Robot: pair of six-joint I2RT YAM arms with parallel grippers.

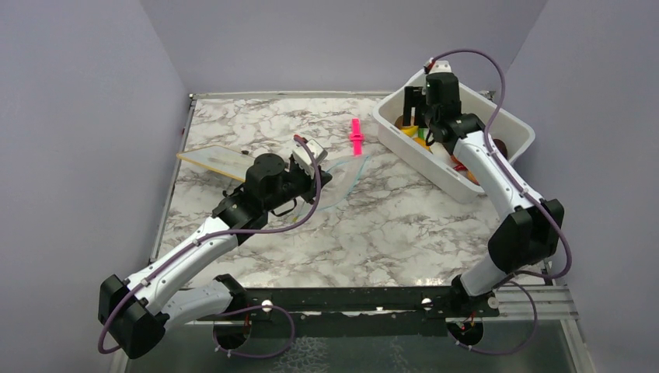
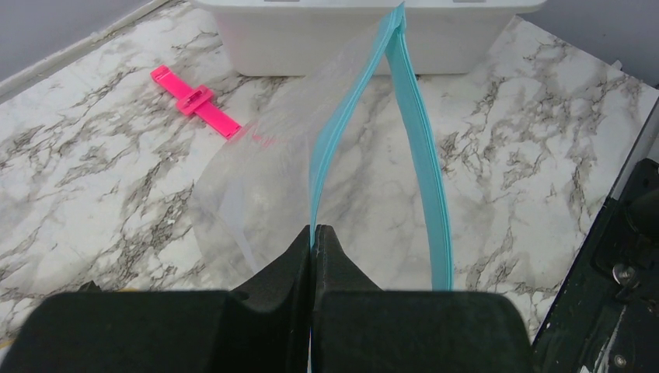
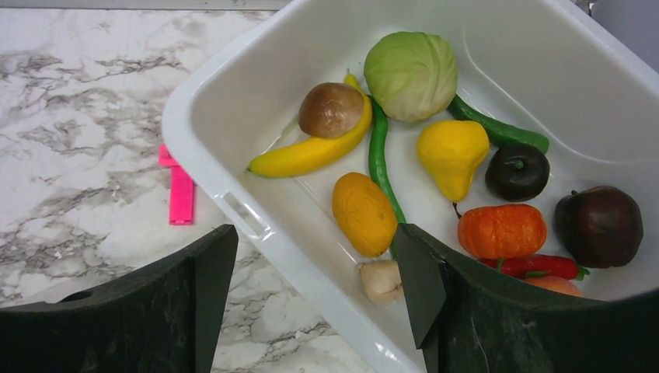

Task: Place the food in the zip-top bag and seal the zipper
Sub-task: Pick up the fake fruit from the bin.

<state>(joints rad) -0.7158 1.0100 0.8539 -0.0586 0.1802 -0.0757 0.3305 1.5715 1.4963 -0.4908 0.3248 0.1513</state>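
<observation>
**Top view.**
- Left gripper (image 1: 324,176): pressed together on the near edge of the bag (image 1: 348,177). The bag hangs above the middle of the table (image 1: 388,225), between the board (image 1: 214,161) and the tub (image 1: 509,124). The pink clip (image 1: 356,137) sits just beyond it.
- Right gripper (image 1: 414,109): poised over the tub's left end. From here I cannot tell its spread.
- Food: all in the tub, none in the bag.

**Left wrist view.**
- Fingers (image 2: 280,270): pinching one side of the zipper (image 2: 330,155). The other side arcs away, so the mouth gapes.
- Risk: the film looks thin and slick. A tug could slip it from the pinch, and the mouth would likely sag flat.

**Right wrist view.**
- Fingers: spread, with nothing between them. Both are over the inside of the tub.
- Below them: cabbage (image 3: 410,74), banana (image 3: 311,154), yellow pear (image 3: 451,155), orange piece (image 3: 364,212).
- Risks: a straight descent could strike the rim. Round pieces may roll or squirt out of a squeeze. The crowding invites a double grab.
</observation>
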